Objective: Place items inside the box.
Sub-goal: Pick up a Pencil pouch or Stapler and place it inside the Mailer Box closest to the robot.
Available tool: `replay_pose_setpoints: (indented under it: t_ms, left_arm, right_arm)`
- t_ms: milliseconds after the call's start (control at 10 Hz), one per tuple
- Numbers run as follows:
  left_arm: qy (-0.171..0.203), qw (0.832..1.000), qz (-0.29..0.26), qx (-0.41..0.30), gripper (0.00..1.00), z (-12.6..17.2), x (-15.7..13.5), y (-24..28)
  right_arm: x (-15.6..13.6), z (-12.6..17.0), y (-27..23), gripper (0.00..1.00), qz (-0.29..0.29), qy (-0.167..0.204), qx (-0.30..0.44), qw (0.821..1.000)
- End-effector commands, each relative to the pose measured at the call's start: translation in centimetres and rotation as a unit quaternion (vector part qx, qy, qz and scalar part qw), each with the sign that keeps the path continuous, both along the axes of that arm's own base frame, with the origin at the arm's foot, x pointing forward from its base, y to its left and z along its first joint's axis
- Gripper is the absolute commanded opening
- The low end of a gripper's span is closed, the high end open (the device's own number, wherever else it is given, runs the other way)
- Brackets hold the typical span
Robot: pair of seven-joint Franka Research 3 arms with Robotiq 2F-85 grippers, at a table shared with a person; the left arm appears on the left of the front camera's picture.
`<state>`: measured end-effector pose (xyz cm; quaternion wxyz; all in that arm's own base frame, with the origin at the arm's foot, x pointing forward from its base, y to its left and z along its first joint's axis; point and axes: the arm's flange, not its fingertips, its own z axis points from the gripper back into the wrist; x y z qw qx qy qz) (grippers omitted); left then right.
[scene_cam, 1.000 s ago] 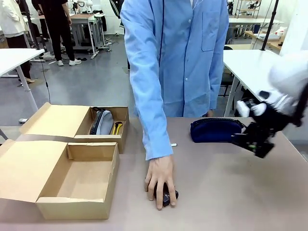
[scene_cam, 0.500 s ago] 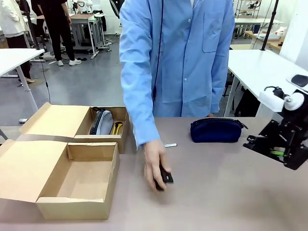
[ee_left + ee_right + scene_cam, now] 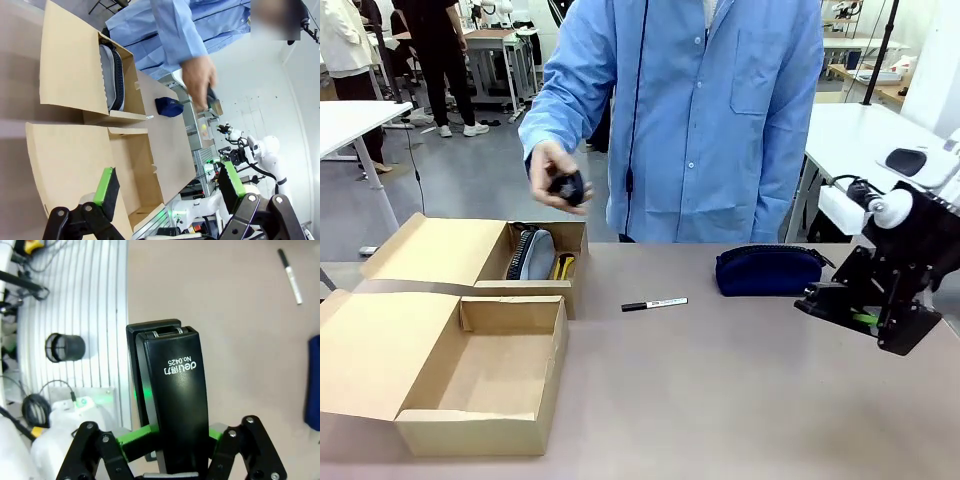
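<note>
An open cardboard box (image 3: pixel 505 370) stands empty at the near left. Behind it, a second box (image 3: pixel 570 262) holds a grey pencil case (image 3: pixel 536 254) and a yellow knife (image 3: pixel 563 266). A black marker (image 3: pixel 655 303) lies mid-table, with a navy pouch (image 3: pixel 768 270) to its right. My right gripper (image 3: pixel 850 308) hovers at the far right, shut on a black stapler (image 3: pixel 172 390). The person's hand (image 3: pixel 548 170) holds a small black object (image 3: pixel 567 186) above the far box. My left gripper (image 3: pixel 167 187) is open off to the side of the boxes (image 3: pixel 75 150), with nothing between its fingers.
The person in a blue coat (image 3: pixel 720 120) stands at the table's far side, behind the marker and pouch. Bare tabletop (image 3: pixel 720 400) stretches between the boxes and my right gripper. The table's right edge and a metal rail (image 3: pixel 100 315) lie beside the stapler.
The person's hand picked the small black object off the near table and raised it up and left above the far box. My right gripper, still holding the stapler, rose and moved sideways.
</note>
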<state>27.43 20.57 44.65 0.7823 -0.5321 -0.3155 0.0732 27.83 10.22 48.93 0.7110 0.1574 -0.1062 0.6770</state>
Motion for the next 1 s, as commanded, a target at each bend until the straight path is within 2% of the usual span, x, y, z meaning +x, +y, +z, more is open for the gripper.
replay_pose_setpoints:
  t_ms: [0,100,200,300,500,700,800,900]
  left_arm:
    - [-0.017,1.0,-0.001,-0.006,1.0,0.0,-0.1,-0.2]
    - [-0.017,1.0,-0.001,-0.006,1.0,0.0,-0.1,-0.2]
    - [-0.017,1.0,-0.001,-0.006,1.0,0.0,-0.1,-0.2]
    - [-0.017,1.0,-0.001,-0.006,1.0,0.0,-0.1,-0.2]
    - [-0.017,1.0,-0.001,-0.006,1.0,0.0,-0.1,-0.2]
    - [-0.017,1.0,-0.001,-0.006,1.0,0.0,-0.1,-0.2]
    - [-0.017,1.0,-0.001,-0.006,1.0,0.0,-0.1,-0.2]
    - [-0.017,1.0,-0.001,-0.006,1.0,0.0,-0.1,-0.2]
  right_arm:
    - [-0.2,0.0,0.7,0.0,0.003,-0.001,-0.005,1.0]
    - [0.8,-0.1,2.7,0.0,-0.02,0.005,0.026,0.999]
    - [2.2,0.0,8.2,0.0,-0.036,0.047,0.054,0.997]
    - [2.7,0.1,12.9,0.0,-0.062,0.047,0.039,0.996]
    - [3.4,0.1,21.5,0.0,-0.072,0.041,0.054,0.995]
    - [3.1,-1.5,31.6,0.0,-0.149,0.089,0.036,0.984]
    - [2.3,-2.6,35.6,0.0,-0.163,0.125,0.025,0.978]
    - [1.4,-3.5,37.9,0.0,-0.144,0.175,0.023,0.974]
